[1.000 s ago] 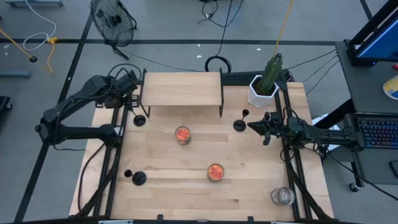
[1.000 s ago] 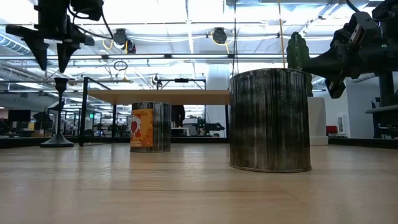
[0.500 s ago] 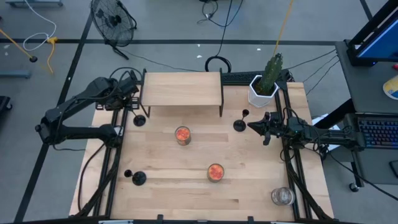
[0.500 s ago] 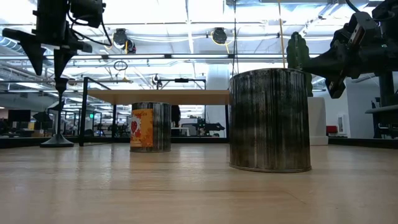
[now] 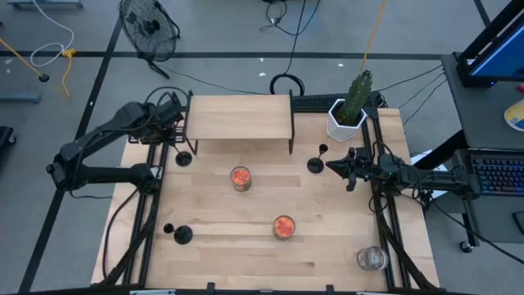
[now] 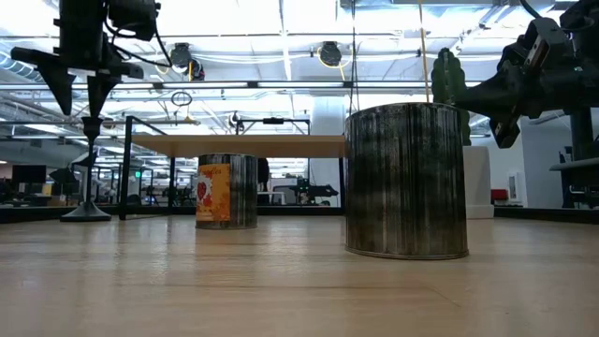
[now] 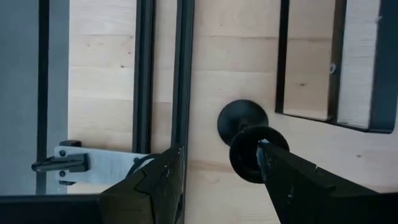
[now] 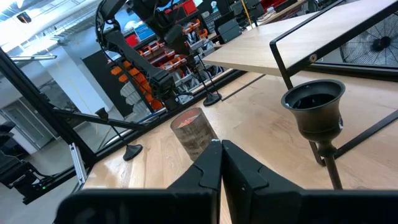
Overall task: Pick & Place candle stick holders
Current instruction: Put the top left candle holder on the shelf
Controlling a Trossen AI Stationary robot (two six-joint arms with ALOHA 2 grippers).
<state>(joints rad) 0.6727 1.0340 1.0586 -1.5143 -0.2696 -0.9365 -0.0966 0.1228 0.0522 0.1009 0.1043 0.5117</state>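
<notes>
So the left tool [image 5: 175, 131] is coming down over the far-left part of the tabletop [image 5: 327, 213], right by the left legs of the little raised wooden shelf [image 5: 239, 117]. Its fingers [image 7: 155, 186] are spread apart, and from the left wrist view they're straddling the top of one candle stick holder [image 7: 249, 146] from above: the cup sits between the two fingers but doesn't look pinched, one finger is just beside it and the other is clearly off to the side. That holder [image 5: 184, 158] stands upright on its round base next to the shelf leg.

The right tool [image 5: 334, 165] hangs over the right side of the tabletop, fingers pressed together with nothing in them. Just beside its tip is a second candle stick holder [image 5: 316, 164], also upright; the right wrist view shows its cup [image 8: 313, 107] really close.

The third candle stick holder [image 5: 182, 234] stands alone near the front-left of the tabletop, well apart from both arms.

Other stuff: two jars with orange contents, one [image 5: 240, 177] in the middle and one [image 5: 283, 226] nearer the front, a clear glass jar [image 5: 371, 259] at the front-right corner, and a potted cactus [image 5: 350, 111] in a white pot at the back right.
</notes>
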